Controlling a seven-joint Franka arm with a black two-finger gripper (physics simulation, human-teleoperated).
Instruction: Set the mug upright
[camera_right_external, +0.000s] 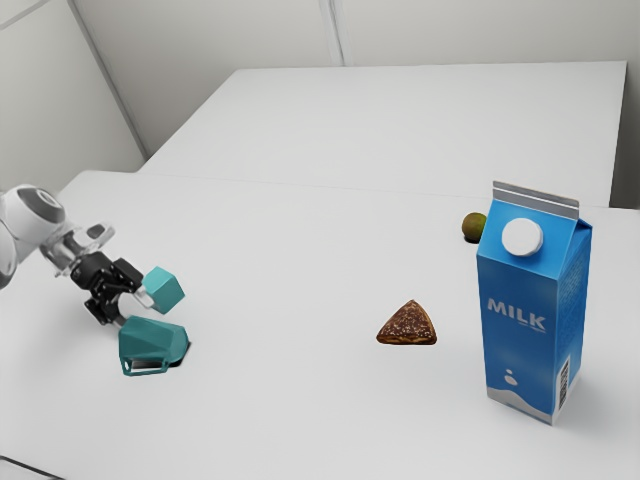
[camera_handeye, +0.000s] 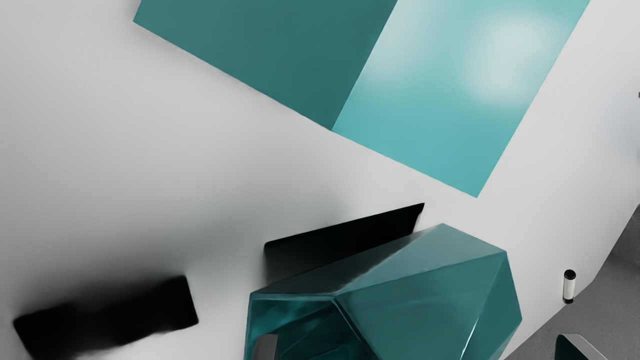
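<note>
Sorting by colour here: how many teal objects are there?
2: the mug, on its side by the gripper, and the block, close to the mug. The milk carton could hide a small one.

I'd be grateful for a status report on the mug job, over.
Gripper open, fingertips at the mug. Mug lying on its side, not yet upright. Teal block close beside, might hinder the turn. Over.

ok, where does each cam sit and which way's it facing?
Exterior view: beside the arm, above the table, angled down across it; arm and tool enter from that view's left.
Wrist view: on the arm's wrist, angled down at the table; two spread fingertips at its bottom edge.
Shared: tool, tipped mug, teal cube, table.
</note>
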